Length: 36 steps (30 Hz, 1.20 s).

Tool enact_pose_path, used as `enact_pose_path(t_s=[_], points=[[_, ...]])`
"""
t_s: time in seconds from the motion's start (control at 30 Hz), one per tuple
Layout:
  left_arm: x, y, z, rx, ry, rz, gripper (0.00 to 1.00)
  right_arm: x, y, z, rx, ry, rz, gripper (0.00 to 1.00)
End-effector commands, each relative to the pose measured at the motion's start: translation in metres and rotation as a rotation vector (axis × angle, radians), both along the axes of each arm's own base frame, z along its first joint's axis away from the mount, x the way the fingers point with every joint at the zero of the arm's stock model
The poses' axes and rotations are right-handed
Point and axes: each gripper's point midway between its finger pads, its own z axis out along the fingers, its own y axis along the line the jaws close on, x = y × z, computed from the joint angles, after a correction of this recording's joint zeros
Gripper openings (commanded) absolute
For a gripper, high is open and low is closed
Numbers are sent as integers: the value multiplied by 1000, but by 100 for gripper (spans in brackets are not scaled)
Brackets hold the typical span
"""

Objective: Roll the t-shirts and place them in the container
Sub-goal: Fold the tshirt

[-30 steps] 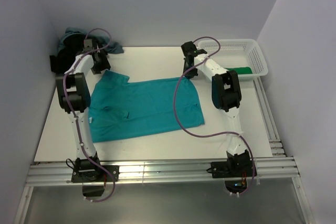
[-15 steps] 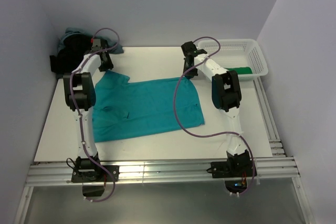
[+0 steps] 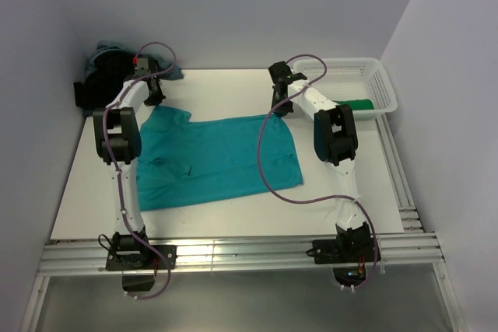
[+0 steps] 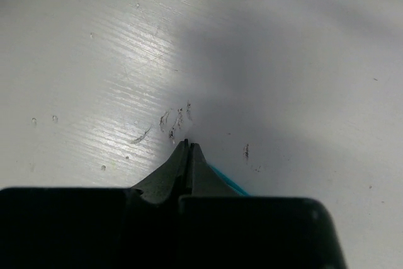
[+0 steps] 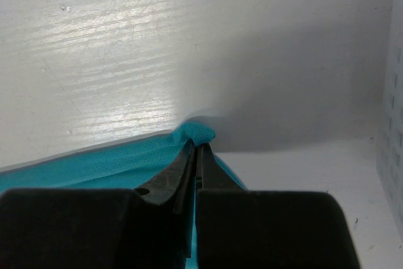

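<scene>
Right end effector (image 5: 196, 146) is clamped on a corner of the teal t-shirt (image 3: 218, 157), fabric bunched at its tips. Left end effector (image 4: 189, 147) is closed, teal peeking just beneath it. I'd pull both corners evenly taut before rolling.

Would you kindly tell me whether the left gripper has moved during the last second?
Yes. The left gripper has shifted slightly toward the right gripper.
</scene>
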Motion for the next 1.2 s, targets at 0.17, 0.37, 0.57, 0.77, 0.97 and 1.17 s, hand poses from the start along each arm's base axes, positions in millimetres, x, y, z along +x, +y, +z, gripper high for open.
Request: enact_pose_path(t_s=[0.17, 0.37, 0.57, 0.77, 0.97, 1.17], points=[[7, -4, 53, -23, -101, -8, 0, 2, 4, 27, 28, -35, -14, 0], [-2, -9, 96, -42, -192, -19, 0, 6, 6, 35, 50, -61, -26, 0], [-22, -27, 120, -66, -218, -44, 0, 5, 8, 38, 68, -60, -35, 0], [-45, -36, 137, -72, -244, -55, 1, 4, 8, 46, 83, -79, -38, 0], [-64, -39, 149, -86, -263, -58, 0, 6, 9, 56, 98, -113, -30, 0], [-83, -39, 161, -90, -288, -64, 0, 0, 5, 59, 90, -122, -32, 0]])
